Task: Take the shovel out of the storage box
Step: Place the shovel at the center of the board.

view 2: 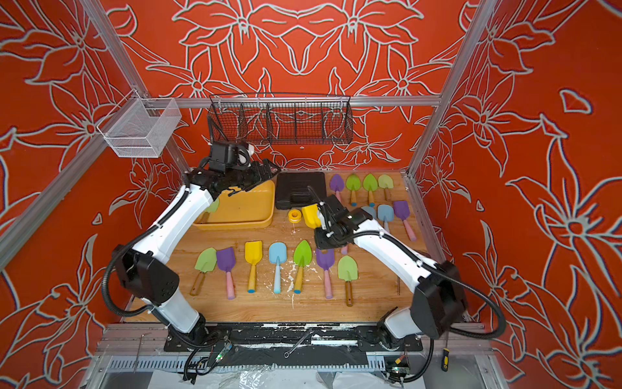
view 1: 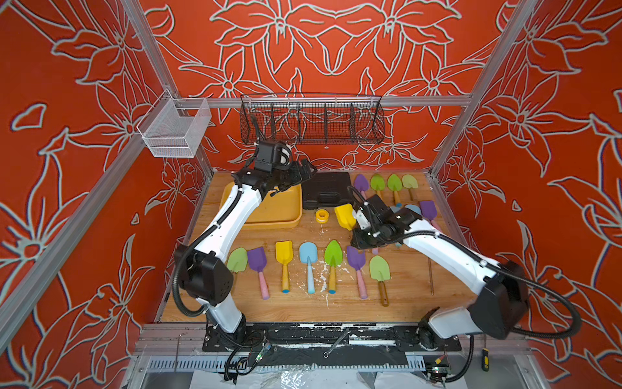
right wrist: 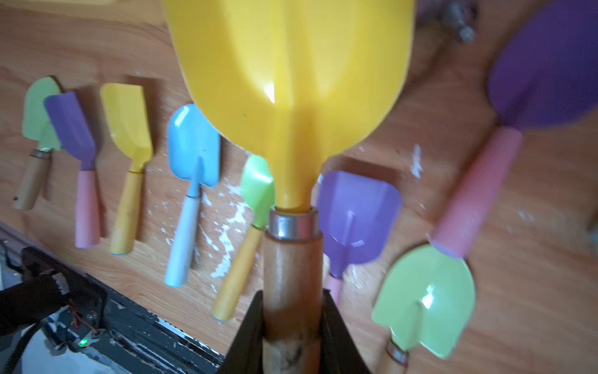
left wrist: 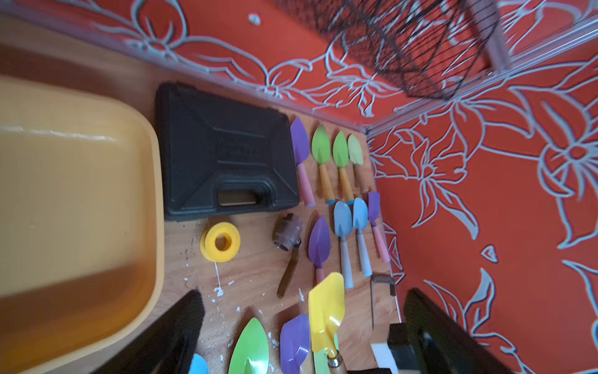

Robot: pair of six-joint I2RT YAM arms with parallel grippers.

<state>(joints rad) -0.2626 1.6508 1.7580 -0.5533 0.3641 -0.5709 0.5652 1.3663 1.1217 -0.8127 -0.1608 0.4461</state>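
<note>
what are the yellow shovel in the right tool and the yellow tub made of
Shovel blade: likely painted metal, glossy, sharp highlight. Handle: looks like varnished wood, brown and streaky, with a shiny metal collar. Storage box: probably moulded plastic, smooth, soft sheen.

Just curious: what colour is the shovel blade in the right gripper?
The shovel has a yellow blade, clearest in the right wrist view.

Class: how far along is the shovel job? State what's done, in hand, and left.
Done: the yellow shovel is outside the storage box. In hand: the right gripper is shut on its wooden handle; the left gripper hangs open by the box's far corner. Left: probably setting it down; a green shovel shows inside the box.
</note>
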